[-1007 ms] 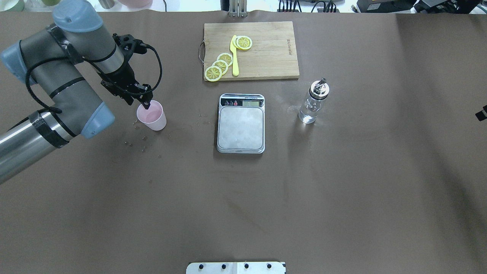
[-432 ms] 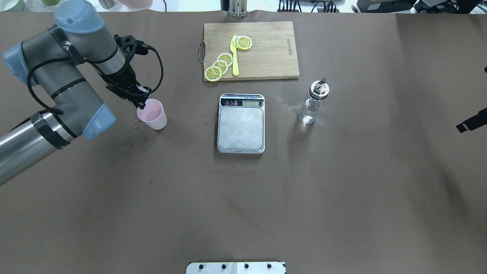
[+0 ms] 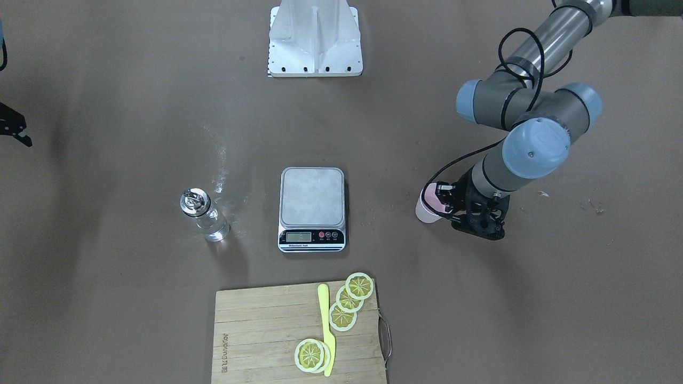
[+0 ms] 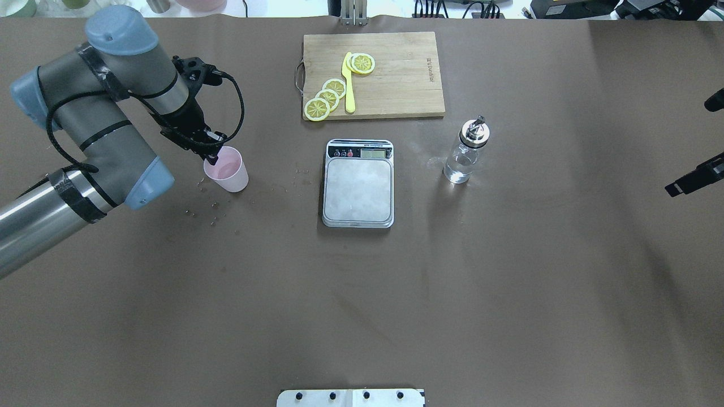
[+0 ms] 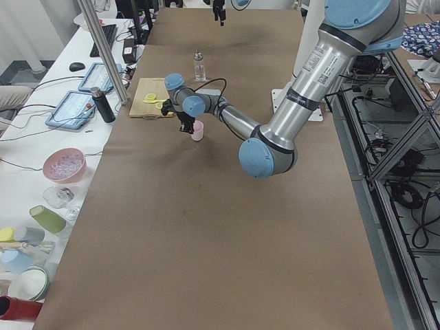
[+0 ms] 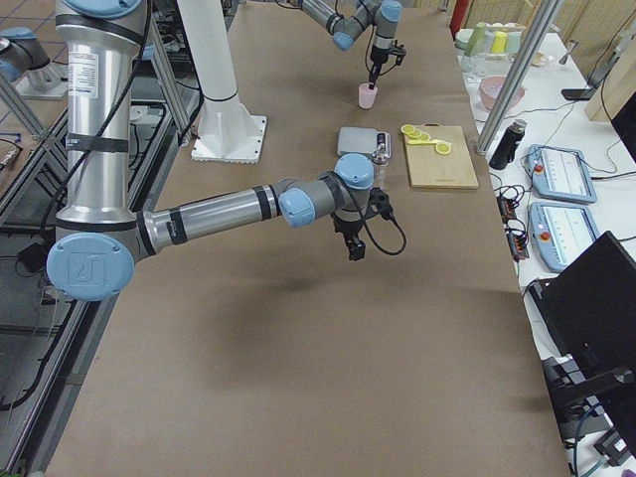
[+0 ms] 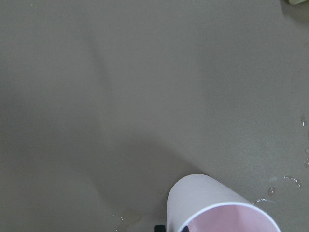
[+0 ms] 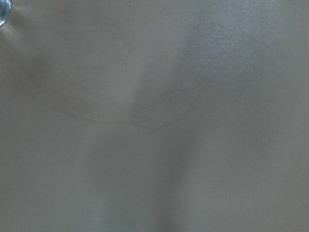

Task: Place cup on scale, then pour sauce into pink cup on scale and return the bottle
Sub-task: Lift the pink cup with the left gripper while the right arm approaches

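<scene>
The cup (image 4: 229,172) is seen on the left side of the table (image 4: 362,316), well apart from the scale (image 4: 358,189), not on the platform. Its rim is straddled by the left gripper (image 4: 212,155), one finger inside, one outside; in the left wrist view the dark tips sit tight either side of the pink wall, so the claw reads as clamped on the cup. The cup is still on the table. Small droplets (image 4: 203,208) are scattered near the cup.

The scale platform is bare, with its display strip on the far side. The bottle (image 4: 467,155) stands upright to the right of the scale, apart from it, with clear sauce (image 4: 458,171) low inside.

The right gripper (image 6: 355,250) is held above the table at the far right, well away from the bottle; only its edge is caught overhead, but the claw is open.

A cutting board (image 4: 396,85) lies beyond the scale, with lemon slices (image 4: 327,97) and a yellow knife (image 4: 349,85) on it.
</scene>
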